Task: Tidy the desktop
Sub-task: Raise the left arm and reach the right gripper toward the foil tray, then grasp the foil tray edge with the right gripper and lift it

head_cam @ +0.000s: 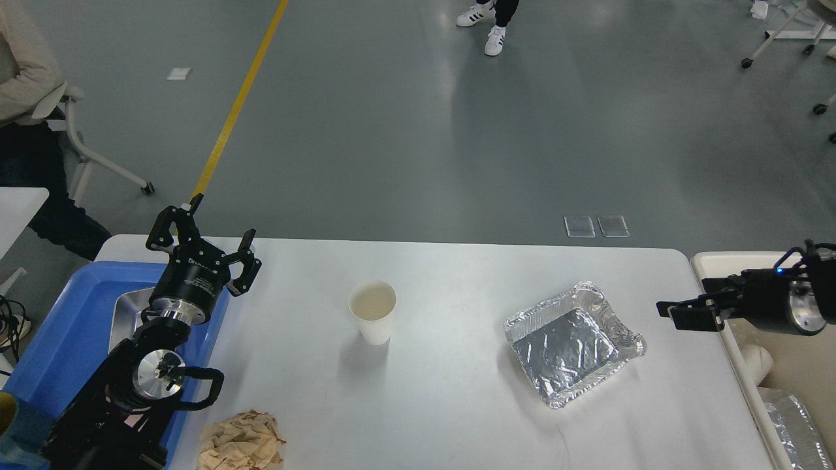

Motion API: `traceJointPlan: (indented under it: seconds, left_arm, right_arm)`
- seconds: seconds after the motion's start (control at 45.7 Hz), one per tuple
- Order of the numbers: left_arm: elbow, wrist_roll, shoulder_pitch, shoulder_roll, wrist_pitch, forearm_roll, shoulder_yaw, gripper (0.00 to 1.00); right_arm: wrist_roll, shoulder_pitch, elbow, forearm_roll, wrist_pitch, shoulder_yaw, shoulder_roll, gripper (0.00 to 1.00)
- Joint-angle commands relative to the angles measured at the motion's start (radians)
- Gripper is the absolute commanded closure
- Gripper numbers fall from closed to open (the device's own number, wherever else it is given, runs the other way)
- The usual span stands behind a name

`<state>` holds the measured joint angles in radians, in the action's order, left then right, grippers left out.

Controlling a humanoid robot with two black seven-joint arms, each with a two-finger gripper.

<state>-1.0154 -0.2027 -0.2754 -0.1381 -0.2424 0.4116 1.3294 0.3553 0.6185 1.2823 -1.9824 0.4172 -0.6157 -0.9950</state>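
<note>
The white desktop [457,391] fills the lower middle of the head view. On it stand a white paper cup [373,311], upright near the centre, a crumpled foil tray [569,344] to the right, and a crumpled brown paper wad [241,440] at the front left. My left gripper [209,235] hovers open over the desktop's back left corner, with nothing between its fingers. My right gripper [679,313] points left over the desktop's right edge, just right of the foil tray; its fingers are dark and seen side-on.
A blue tray [59,326] with a metal dish in it sits at the left edge under my left arm. A beige bin [725,267] at the right holds a white cup and foil. A seated person is at far left, and another stands on the floor beyond.
</note>
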Motion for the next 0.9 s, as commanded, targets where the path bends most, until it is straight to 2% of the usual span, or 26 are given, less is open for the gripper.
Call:
traceJointPlan:
  seconds: [0.0, 0.197, 0.503, 0.876]
  left_arm:
    - [0.0, -0.001, 0.007, 0.0, -0.001, 0.001, 0.001, 0.03]
    - [0.0, -0.003, 0.008, 0.0, 0.0, 0.001, 0.002, 0.03]
    - [0.0, -0.004, 0.016, 0.0, 0.002, 0.001, 0.001, 0.03]
    - [0.0, -0.004, 0.024, -0.002, 0.003, 0.001, 0.001, 0.03]
  right_arm:
    - [0.002, 0.069, -0.09, -0.006, -0.011, 0.092, 0.073, 0.0]
    - [0.001, 0.104, -0.191, -0.033, -0.023, 0.172, 0.171, 0.0]
    - [0.001, 0.121, -0.44, -0.041, -0.126, 0.247, 0.332, 0.0]
    - [0.001, 0.129, -0.566, -0.038, -0.193, 0.352, 0.447, 0.0]
